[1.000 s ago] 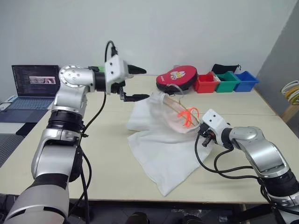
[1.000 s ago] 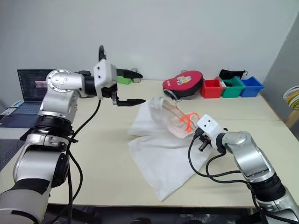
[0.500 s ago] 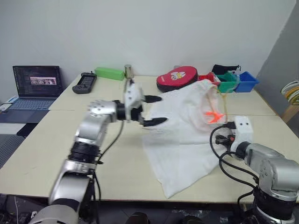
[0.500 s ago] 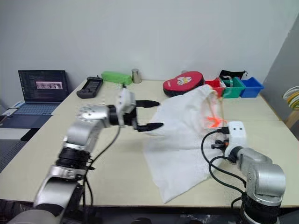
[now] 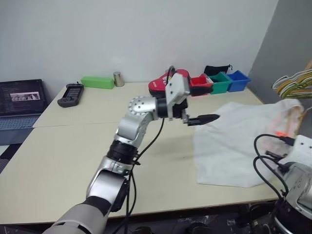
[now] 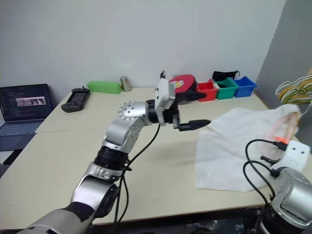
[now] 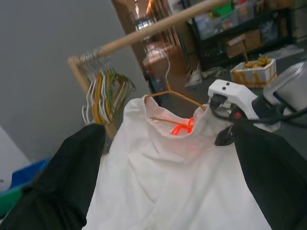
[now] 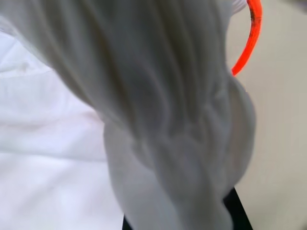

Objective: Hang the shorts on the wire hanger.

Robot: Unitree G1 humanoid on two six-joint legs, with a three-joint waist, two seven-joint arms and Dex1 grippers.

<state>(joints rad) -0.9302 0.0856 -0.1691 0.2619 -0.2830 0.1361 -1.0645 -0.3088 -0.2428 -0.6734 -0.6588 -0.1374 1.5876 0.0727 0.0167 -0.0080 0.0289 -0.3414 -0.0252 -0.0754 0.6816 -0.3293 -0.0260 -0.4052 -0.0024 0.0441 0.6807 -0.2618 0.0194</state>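
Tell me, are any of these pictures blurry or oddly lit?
In the right wrist view the shorts sit so close to the lens that their gathered folds are soft and out of focus. In the left wrist view the left gripper's black fingers are dark blurs, while the wire hanger beyond is sharper. In the left eye view the table is evenly lit, with a soft shadow under the arm.

Beige table [image 5: 73, 146], grey wall [image 5: 122, 34]
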